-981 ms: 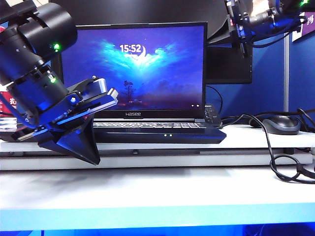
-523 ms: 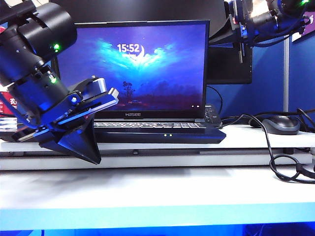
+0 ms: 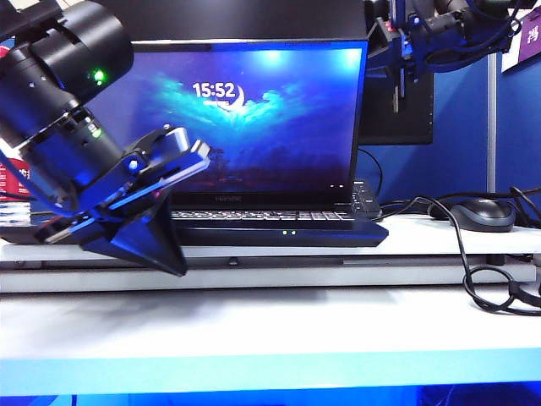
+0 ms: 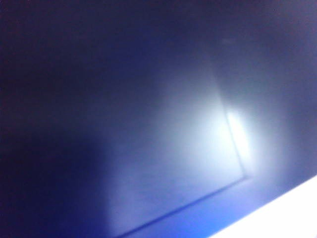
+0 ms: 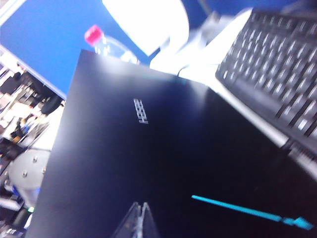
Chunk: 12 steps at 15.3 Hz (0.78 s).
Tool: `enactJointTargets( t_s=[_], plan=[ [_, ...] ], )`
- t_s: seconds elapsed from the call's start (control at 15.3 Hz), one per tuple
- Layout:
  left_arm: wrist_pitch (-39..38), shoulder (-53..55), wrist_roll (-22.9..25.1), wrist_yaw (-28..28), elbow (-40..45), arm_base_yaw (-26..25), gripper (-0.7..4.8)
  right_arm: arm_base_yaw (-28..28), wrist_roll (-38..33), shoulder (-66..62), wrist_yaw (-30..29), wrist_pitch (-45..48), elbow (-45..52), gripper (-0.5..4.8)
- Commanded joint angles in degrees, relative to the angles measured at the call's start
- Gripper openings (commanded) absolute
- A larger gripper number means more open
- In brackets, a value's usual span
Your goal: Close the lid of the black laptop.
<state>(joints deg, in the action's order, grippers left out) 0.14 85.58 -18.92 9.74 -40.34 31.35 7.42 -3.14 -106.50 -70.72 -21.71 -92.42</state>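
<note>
Lid [image 3: 254, 118] now tilted forward, wallpaper glowing; right end effector [image 5: 140, 220] clenched behind it, left end effector [image 3: 169, 165] shut.

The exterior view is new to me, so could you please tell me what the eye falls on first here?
The bright blue screen of the lid dominates the middle, standing open above the black laptop on the white table. The left gripper looms large and dark at near left, in front of the laptop's left edge. The right gripper hangs at upper right, by the lid's top corner.
</note>
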Motion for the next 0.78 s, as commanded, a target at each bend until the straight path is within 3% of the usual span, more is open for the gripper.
enactJointTargets(
  t_s=[0.07, 0.33, 0.52, 0.78],
  plan=[
    [9.0, -0.5, 0.7, -1.8, -1.1, -0.4, -0.05, 1.7, 5.7, 0.5, -1.0, -7.9, 0.0, -0.01],
    [8.9, -0.5, 0.7, -0.5, -1.1, -0.4, -0.05, 3.8, 14.2, 0.9, 3.4, -18.7, 0.0, -0.01],
    [8.9, -0.5, 0.8, -0.5, -1.1, -0.4, -0.05, 4.8, 16.7, 0.9, 3.8, -23.3, 0.1, -0.01],
    [8.9, -0.5, 0.9, -0.5, -1.1, -0.4, -0.05, 5.7, 25.9, 0.9, 5.4, -33.9, 0.1, -0.01]
  ],
)
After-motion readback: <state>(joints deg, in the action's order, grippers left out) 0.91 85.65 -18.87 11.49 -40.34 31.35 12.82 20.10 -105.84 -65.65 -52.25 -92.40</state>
